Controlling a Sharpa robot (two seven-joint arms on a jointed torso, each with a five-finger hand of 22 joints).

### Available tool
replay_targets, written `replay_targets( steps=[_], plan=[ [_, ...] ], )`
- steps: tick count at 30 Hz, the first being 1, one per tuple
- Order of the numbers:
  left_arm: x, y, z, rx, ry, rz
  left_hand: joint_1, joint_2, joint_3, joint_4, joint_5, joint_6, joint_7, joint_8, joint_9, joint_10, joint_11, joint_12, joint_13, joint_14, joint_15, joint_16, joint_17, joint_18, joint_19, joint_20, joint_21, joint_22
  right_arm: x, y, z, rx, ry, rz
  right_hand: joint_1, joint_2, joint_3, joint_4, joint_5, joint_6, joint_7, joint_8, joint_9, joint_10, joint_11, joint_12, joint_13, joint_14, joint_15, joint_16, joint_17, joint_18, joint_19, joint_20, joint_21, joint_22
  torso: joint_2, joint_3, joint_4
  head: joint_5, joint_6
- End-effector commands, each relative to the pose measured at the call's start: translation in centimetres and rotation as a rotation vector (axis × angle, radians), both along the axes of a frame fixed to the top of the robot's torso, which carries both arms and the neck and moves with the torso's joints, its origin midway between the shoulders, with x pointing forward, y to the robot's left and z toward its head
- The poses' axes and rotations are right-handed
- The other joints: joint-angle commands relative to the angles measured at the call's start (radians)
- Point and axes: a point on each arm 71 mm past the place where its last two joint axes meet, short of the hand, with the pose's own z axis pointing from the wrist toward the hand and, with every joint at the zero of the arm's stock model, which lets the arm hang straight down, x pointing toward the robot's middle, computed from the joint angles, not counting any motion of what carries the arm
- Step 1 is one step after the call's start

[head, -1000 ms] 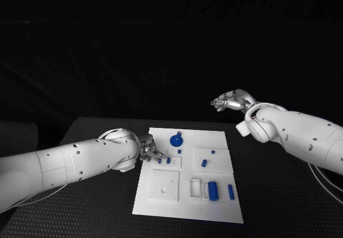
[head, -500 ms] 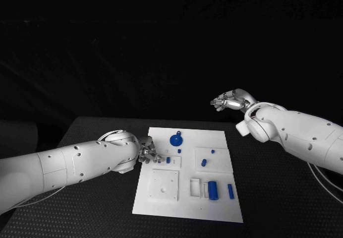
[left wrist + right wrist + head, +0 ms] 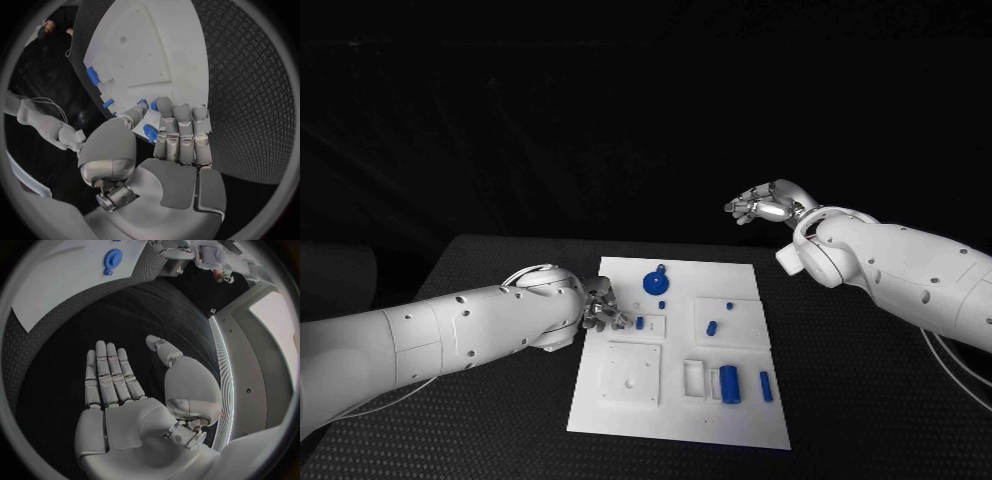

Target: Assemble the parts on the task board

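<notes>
The white task board (image 3: 678,412) lies mid-table, also seen as the board (image 3: 150,45) and the board (image 3: 50,285). My left hand (image 3: 600,307) sits at its left edge; this left hand (image 3: 169,145) is part open around a small blue part (image 3: 150,133), not yet gripping it. A small blue peg (image 3: 639,322) stands just beside it. My right hand (image 3: 764,206) hangs raised beyond the board's far right corner; that right hand (image 3: 119,390) is flat, with nothing in it. A round blue disc (image 3: 655,283) lies near the far edge, also seen as the disc (image 3: 113,260).
On the board lie a thick blue cylinder (image 3: 728,383), a slim blue pin (image 3: 766,386) and a short blue piece (image 3: 711,327). A raised white square plate (image 3: 632,375) sits at its near left. Black ribbed table (image 3: 862,400) surrounds the board.
My left hand has drawn slightly back toward the board's left edge. The right hand has stayed raised and still.
</notes>
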Motion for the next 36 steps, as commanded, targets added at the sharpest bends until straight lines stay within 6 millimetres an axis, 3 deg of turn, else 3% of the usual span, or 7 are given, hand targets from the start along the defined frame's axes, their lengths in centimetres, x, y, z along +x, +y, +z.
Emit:
replay_targets(
  steps=[1, 13, 21, 33, 35, 36],
  plan=[
    [-0.09, -0.22, -0.19, -0.004, 0.011, -0.017, 0.003, 0.008, -0.002, -0.009, 0.006, -0.004, 0.001, -0.004, -0.003, -0.001, 0.004, -0.005, 0.001, -0.006, -0.001, 0.006, -0.001, -0.011, -0.007, -0.081, -0.005, 0.018, -0.03, 0.13, -0.04, 0.001, 0.002, 0.012, -0.002, 0.011, -0.004, 0.003, 0.004, -0.005, 0.019, 0.002, -0.001, 0.006, 0.001, -0.005, -0.001, 0.004, 0.003, -0.006, 0.001, 0.013, 0.001, 0.006, -0.005, 0.001, 0.0, 0.0001, 0.0, 0.0, -0.001],
    [-0.05, -0.14, -0.26, 0.0, 0.016, -0.015, 0.03, 0.031, 0.001, -0.047, 0.011, 0.0, 0.0, -0.005, -0.004, 0.001, 0.003, -0.006, 0.002, -0.005, 0.0, 0.006, -0.002, -0.013, -0.005, -0.081, -0.006, 0.018, -0.04, 0.12, -0.05, 0.001, 0.003, 0.013, -0.002, 0.011, -0.004, 0.003, 0.004, -0.005, 0.019, 0.002, -0.001, 0.006, 0.001, -0.005, -0.001, 0.004, 0.003, -0.006, 0.001, 0.013, 0.001, 0.006, -0.005, 0.001, 0.0, 0.0004, 0.0002, -0.001, -0.002],
    [0.02, -0.38, -0.44, 0.001, 0.015, -0.016, 0.081, 0.061, 0.016, -0.109, 0.016, 0.003, 0.001, -0.006, -0.005, 0.003, 0.004, -0.008, 0.003, -0.004, 0.001, 0.008, -0.003, -0.016, -0.003, -0.08, -0.006, 0.019, -0.05, 0.17, -0.05, 0.001, 0.003, 0.015, -0.003, 0.011, -0.004, 0.003, 0.004, -0.005, 0.019, 0.002, -0.001, 0.006, 0.001, -0.005, -0.001, 0.004, 0.003, -0.006, 0.002, 0.013, 0.001, 0.007, -0.006, 0.002, 0.0, 0.0005, 0.0001, -0.002, -0.004],
    [-0.03, -0.25, -0.91, 0.005, 0.019, -0.014, 0.098, 0.085, 0.023, -0.141, 0.023, 0.01, 0.0, -0.005, -0.004, 0.009, 0.002, -0.008, 0.003, 0.001, 0.002, 0.01, -0.004, -0.017, 0.001, -0.08, -0.005, 0.019, -0.05, 0.22, -0.06, 0.001, 0.003, 0.015, -0.003, 0.011, -0.004, 0.004, 0.004, -0.005, 0.019, 0.002, -0.002, 0.006, 0.001, -0.005, -0.001, 0.004, 0.003, -0.006, 0.002, 0.013, 0.001, 0.007, -0.006, 0.002, 0.0, 0.0009, -0.0004, -0.001, -0.004],
    [-0.03, -0.2, -0.9, 0.003, 0.017, -0.015, 0.11, 0.098, 0.03, -0.159, 0.042, 0.01, 0.0, -0.005, -0.004, 0.011, 0.002, -0.009, 0.003, 0.001, 0.003, 0.01, -0.004, -0.018, 0.001, -0.079, -0.005, 0.019, -0.05, 0.24, -0.06, 0.001, 0.003, 0.016, -0.003, 0.011, -0.004, 0.004, 0.004, -0.005, 0.019, 0.002, -0.002, 0.006, 0.001, -0.005, -0.001, 0.004, 0.003, -0.006, 0.002, 0.013, 0.001, 0.007, -0.006, 0.002, 0.0, 0.0009, -0.0001, -0.001, -0.004],
    [-0.04, -0.19, -0.89, 0.002, 0.017, -0.015, 0.111, 0.102, 0.032, -0.165, 0.075, 0.011, 0.0, -0.004, -0.004, 0.012, 0.003, -0.01, 0.003, 0.002, 0.005, 0.01, -0.005, -0.019, 0.002, -0.078, -0.005, 0.019, -0.06, 0.23, -0.06, 0.001, 0.003, 0.016, -0.003, 0.011, -0.004, 0.004, 0.004, -0.005, 0.019, 0.002, -0.002, 0.006, 0.001, -0.005, -0.001, 0.004, 0.003, -0.006, 0.002, 0.013, 0.001, 0.007, -0.006, 0.002, 0.0, 0.001, -0.0002, -0.001, -0.004]
  ],
)
